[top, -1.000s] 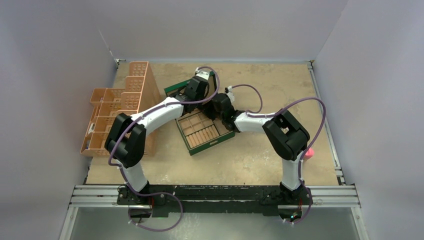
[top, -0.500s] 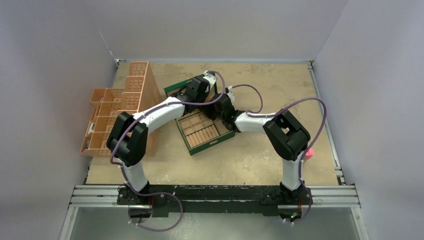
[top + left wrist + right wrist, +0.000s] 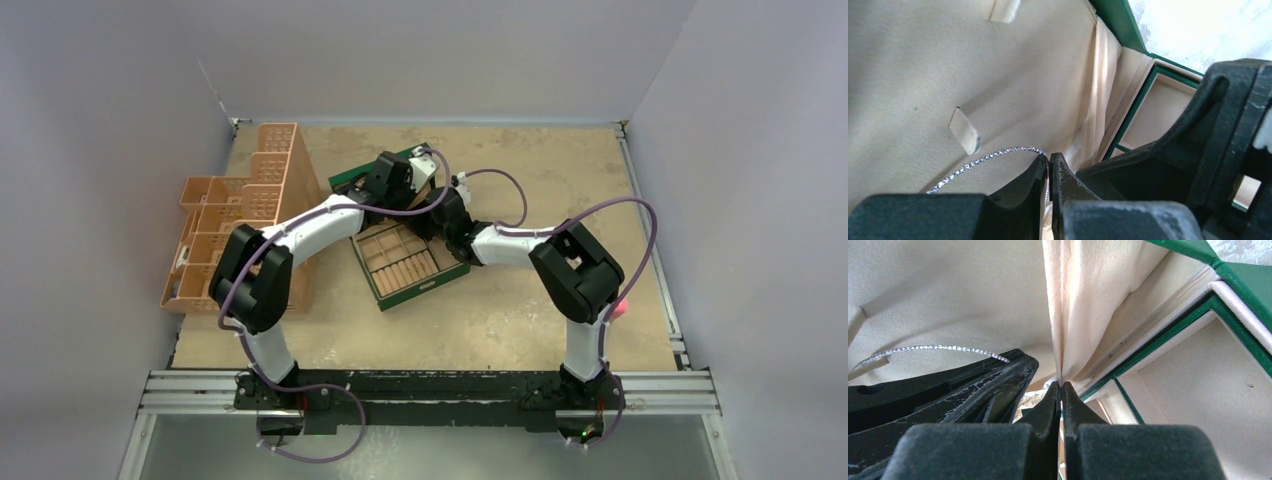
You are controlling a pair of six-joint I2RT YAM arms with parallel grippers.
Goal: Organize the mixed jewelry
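The left gripper (image 3: 1049, 165) pinches the glittery silver chain (image 3: 983, 160) by the green box (image 3: 1118, 22) lid's hinge edge, not yet stowed. The right gripper (image 3: 1061, 387) is closed, seemingly on the lining's fold (image 3: 1083, 315); other pieces are unseen.

Legible markings: none. Top view is too small to resolve any print on the orange rack (image 3: 245, 205) or green box (image 3: 425, 286). In the wrist views, tan lining (image 3: 923, 75), cream fabric fold (image 3: 1083, 305) and glittery silver chain (image 3: 983, 159) show no readable lettering.
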